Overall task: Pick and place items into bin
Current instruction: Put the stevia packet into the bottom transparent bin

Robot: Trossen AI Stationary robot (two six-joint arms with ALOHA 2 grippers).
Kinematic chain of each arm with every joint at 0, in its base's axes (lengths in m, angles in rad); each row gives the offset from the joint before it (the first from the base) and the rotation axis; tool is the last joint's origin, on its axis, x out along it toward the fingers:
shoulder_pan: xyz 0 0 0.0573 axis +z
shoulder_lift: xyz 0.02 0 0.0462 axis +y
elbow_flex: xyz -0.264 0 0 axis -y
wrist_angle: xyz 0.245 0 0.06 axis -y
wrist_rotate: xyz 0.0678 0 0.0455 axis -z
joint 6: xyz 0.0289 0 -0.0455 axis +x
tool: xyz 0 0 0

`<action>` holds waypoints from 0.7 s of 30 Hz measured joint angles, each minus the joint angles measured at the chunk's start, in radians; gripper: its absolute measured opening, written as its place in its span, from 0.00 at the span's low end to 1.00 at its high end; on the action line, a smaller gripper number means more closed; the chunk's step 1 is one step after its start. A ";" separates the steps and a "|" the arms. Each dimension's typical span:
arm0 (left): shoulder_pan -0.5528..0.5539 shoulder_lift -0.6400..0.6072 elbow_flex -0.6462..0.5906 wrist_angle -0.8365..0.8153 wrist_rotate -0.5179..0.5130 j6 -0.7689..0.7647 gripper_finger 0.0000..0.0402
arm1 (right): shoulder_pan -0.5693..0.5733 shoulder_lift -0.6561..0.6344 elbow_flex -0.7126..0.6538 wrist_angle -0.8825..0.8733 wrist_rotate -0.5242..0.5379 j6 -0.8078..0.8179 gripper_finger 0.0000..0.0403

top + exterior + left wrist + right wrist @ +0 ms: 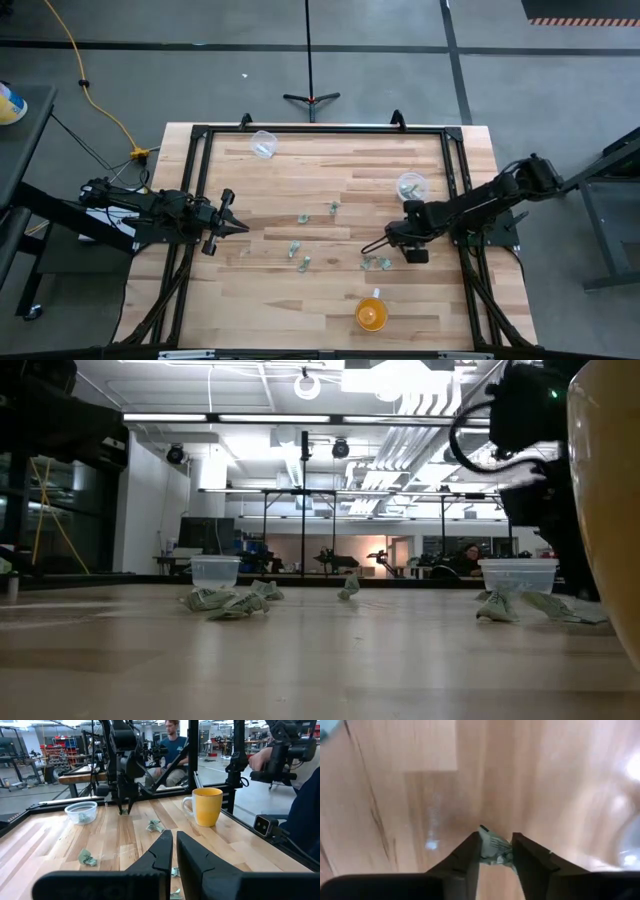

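Several tiny pale green-grey pieces lie scattered mid-table (304, 217) (293, 248) (376, 263); the low view shows them crumpled on the boards (225, 602) (497, 607). Two clear round cups stand on the table, one near the far edge (263, 143) and one beside the right arm (411, 186), and only the latter has pale bits inside. My right gripper (410, 232) (495, 851) is over the right half of the table, closing on one piece. My left gripper (232, 225) (174, 851) waits slightly open at the table's left edge, touching nothing. My right gripper is closing on one pale green-grey piece (492, 845) between its two fingertips (470, 854). The fingers point down at the table from above, as the right wrist view shows (123, 809). The piece sits crumpled between the tips. Whether it is lifted clear of the boards, I cannot tell.
An orange cup (371, 314) (207, 806) stands near the table's near edge and fills the right side of the low view (605, 510). A black frame (320, 130) borders the table. People sit beyond the table's right side (172, 740). Bare boards lie between the arms.
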State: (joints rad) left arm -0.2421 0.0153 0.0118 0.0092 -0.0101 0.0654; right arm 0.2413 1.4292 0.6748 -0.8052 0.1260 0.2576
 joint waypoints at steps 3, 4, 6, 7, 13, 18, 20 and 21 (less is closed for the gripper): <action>0.000 0.000 0.000 0.000 0.000 0.000 0.16 | -0.011 -0.002 0.029 -0.011 0.013 -0.013 0.17; 0.000 0.000 0.000 0.000 0.000 0.000 0.16 | -0.019 -0.001 0.036 -0.017 0.011 -0.021 0.15; 0.000 0.000 0.000 0.000 0.000 0.000 0.16 | -0.039 -0.002 0.049 -0.032 0.011 -0.047 0.09; 0.000 0.000 0.000 0.000 0.000 0.000 0.16 | -0.048 -0.002 0.056 -0.037 0.018 -0.064 0.06; 0.000 0.000 0.000 0.000 0.000 0.000 0.16 | -0.130 -0.002 0.120 -0.112 0.120 -0.192 0.03; 0.000 0.000 0.000 0.000 0.000 0.000 0.16 | -0.211 -0.002 0.214 -0.188 0.173 -0.304 0.01; 0.000 0.000 0.000 0.000 0.000 0.000 0.16 | -0.252 -0.003 0.246 -0.212 0.198 -0.348 0.01; 0.000 0.000 0.000 0.000 0.000 0.000 0.16 | -0.275 -0.003 0.259 -0.217 0.214 -0.368 0.02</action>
State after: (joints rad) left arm -0.2424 0.0154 0.0120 0.0093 -0.0101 0.0654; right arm -0.0334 1.4261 0.9339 -1.0220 0.3395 -0.1104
